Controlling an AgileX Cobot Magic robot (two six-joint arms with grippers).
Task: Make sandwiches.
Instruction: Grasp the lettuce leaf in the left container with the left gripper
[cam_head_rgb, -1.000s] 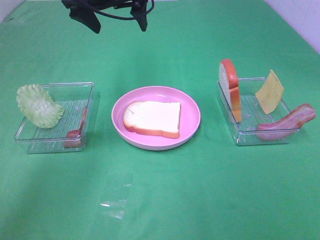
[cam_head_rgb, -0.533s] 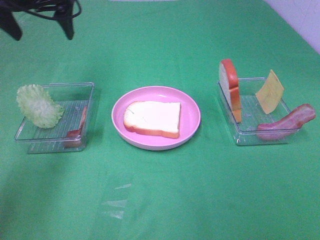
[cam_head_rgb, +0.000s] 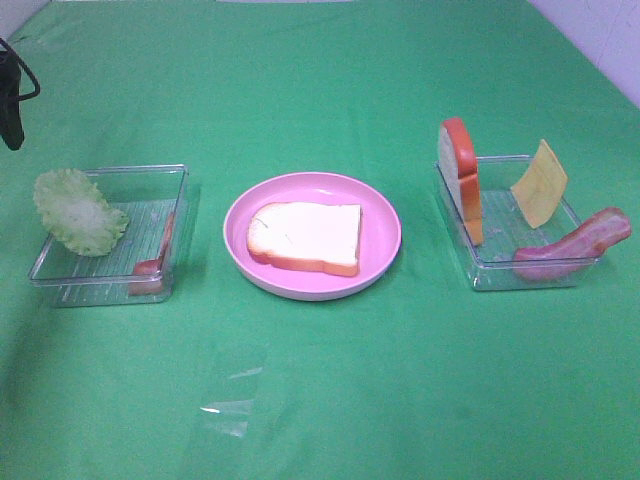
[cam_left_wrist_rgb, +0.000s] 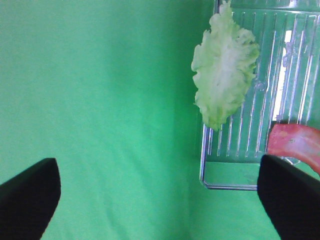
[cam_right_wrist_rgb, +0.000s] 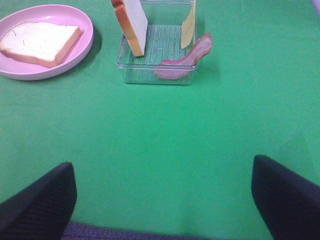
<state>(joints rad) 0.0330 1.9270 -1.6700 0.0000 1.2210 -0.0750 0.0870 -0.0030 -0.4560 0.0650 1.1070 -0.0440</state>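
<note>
1 bread slice flat on pink plate

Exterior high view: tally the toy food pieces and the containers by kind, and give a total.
Bread slices: 2
Lettuce: 1
Bacon strips: 2
Cheese square: 1
Pink plate: 1
Clear trays: 2
Total: 9
</note>
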